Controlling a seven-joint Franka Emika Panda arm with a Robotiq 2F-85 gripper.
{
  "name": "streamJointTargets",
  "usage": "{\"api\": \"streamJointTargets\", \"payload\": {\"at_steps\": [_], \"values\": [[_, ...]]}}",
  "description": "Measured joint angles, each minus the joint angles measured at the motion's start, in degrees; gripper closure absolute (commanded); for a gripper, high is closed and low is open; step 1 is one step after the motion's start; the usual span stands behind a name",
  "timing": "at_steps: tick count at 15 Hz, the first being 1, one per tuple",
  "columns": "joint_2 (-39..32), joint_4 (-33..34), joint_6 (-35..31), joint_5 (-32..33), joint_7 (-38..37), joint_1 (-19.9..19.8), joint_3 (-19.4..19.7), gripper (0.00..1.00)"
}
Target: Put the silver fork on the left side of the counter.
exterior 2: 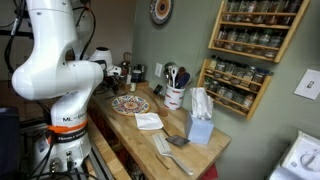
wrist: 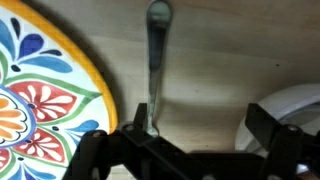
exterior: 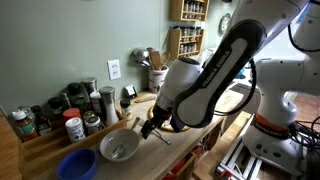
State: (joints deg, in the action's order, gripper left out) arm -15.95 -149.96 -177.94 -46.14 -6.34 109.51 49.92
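In the wrist view the silver fork (wrist: 156, 60) lies flat on the light wooden counter (wrist: 215, 55), pointing away from me. Its near end is hidden behind my gripper. My gripper (wrist: 200, 125) is open wide and low over the counter. Its left finger is right beside the fork's near part, and its right finger is well apart from the fork. In an exterior view my gripper (exterior: 150, 128) hangs just above the counter (exterior: 165, 155) next to a grey bowl. The fork itself also shows there.
A colourful patterned plate (wrist: 40, 90) lies just left of the fork and also shows in an exterior view (exterior 2: 130, 104). A white rim (wrist: 296, 105) sits to the right. Also there: grey bowl (exterior: 120, 148), blue bowl (exterior: 77, 165), spice jars (exterior: 70, 110), utensil crock (exterior 2: 175, 97), tissue box (exterior 2: 200, 125), napkin (exterior 2: 149, 121).
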Motion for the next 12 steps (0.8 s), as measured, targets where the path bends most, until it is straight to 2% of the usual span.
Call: {"api": "streamJointTargets", "payload": {"at_steps": [2,6,8,10,11,12], "values": [[0.0,0.0,4.6,3.6,-4.2,6.8,8.6,0.0],[0.2,1.4,22.8,15.4,-12.0,18.4,26.0,0.0],[0.7,3.2,30.6,19.4,-13.5,24.7,34.7,0.0],[0.8,5.5,37.1,20.6,-13.4,31.7,43.4,0.0],[0.7,7.1,40.2,20.4,-12.7,32.9,45.3,0.0],[0.6,9.0,43.1,19.8,-11.5,32.4,45.6,0.0]]}}
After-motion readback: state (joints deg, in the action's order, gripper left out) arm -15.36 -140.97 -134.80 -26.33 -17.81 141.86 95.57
